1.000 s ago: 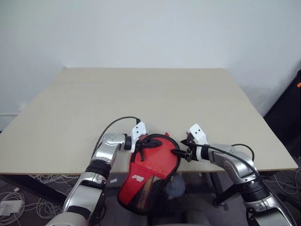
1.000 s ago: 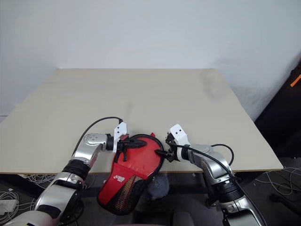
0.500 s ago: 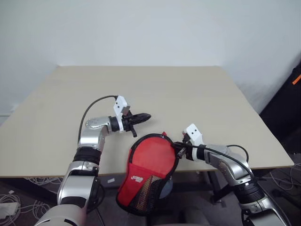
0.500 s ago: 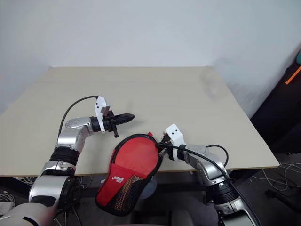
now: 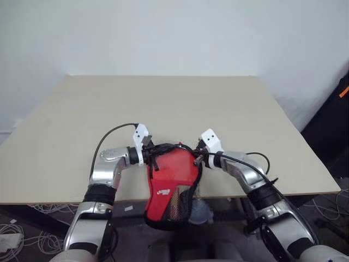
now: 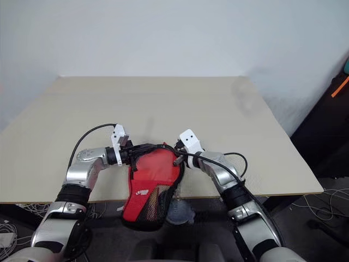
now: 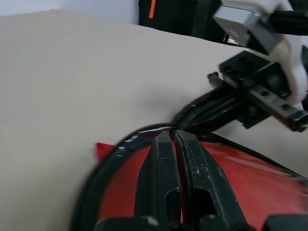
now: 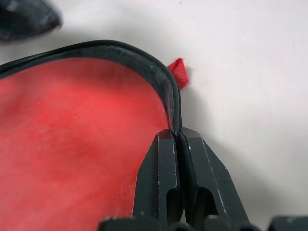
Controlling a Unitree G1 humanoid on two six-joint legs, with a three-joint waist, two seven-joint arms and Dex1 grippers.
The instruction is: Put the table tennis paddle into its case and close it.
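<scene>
Case (image 5: 172,174), red, hung off table (image 5: 163,103) edge, only the right (image 8: 176,134) gripper pinched shut on its black rim: thin hold, likely slip and drop.

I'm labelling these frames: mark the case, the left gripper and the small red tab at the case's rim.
case (image 5: 170,174), left eye view, on its red outer face.
left gripper (image 7: 174,136), left wrist view, between its fingertips.
red tab (image 8: 178,71), right wrist view, on its fabric.

Case (image 5: 173,173) overhanging beige table (image 5: 163,103)
</scene>
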